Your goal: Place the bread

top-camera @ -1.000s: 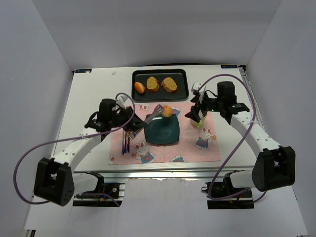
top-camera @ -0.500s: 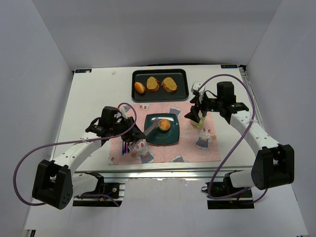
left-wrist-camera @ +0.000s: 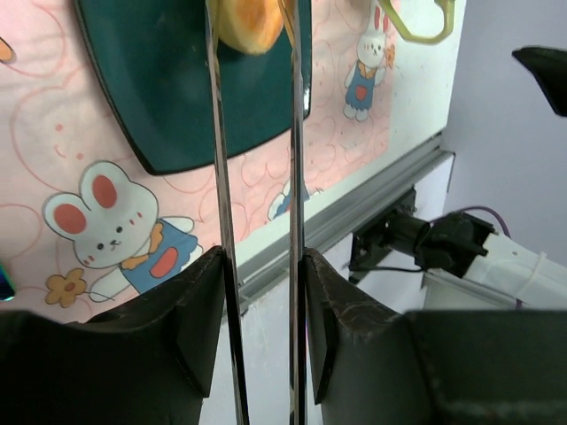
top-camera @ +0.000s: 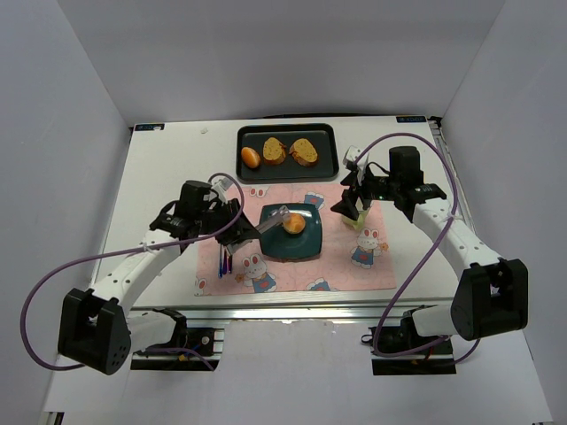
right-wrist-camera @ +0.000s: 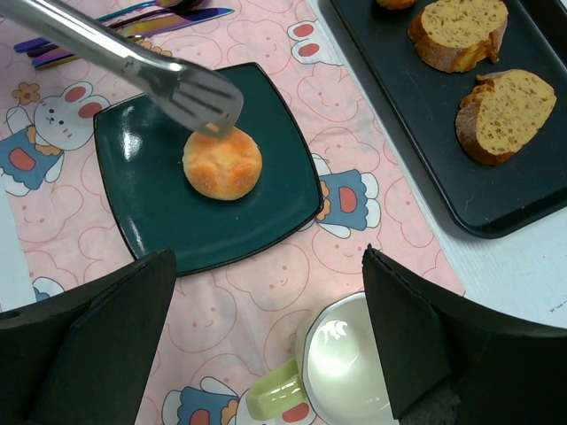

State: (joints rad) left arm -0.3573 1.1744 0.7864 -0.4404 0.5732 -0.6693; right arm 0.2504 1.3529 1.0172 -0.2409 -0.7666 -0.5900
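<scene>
The bread (top-camera: 294, 224) is a small golden bun resting on the teal plate (top-camera: 288, 246). It also shows in the right wrist view (right-wrist-camera: 221, 164). My left gripper (top-camera: 232, 221) is shut on metal tongs (top-camera: 270, 220). Their tip (right-wrist-camera: 199, 99) hovers at the bun's edge, just off it. In the left wrist view the two tong arms (left-wrist-camera: 221, 221) stand apart, with the bun (left-wrist-camera: 252, 22) between them at the top edge. My right gripper (top-camera: 353, 205) is open and empty above a white mug (right-wrist-camera: 350, 363) with a green handle.
A black tray (top-camera: 330, 150) at the back holds two toasted slices (top-camera: 275, 150) and a smooth orange round piece (top-camera: 251, 157). Cutlery (top-camera: 226, 261) lies on the pink bunny mat (top-camera: 354, 270) left of the plate. The mug stands right of the plate.
One second ago the tongs held the bun above the plate's far edge. The left arm lowered it onto the plate, and the tongs have drawn back slightly. The right arm has not moved.
</scene>
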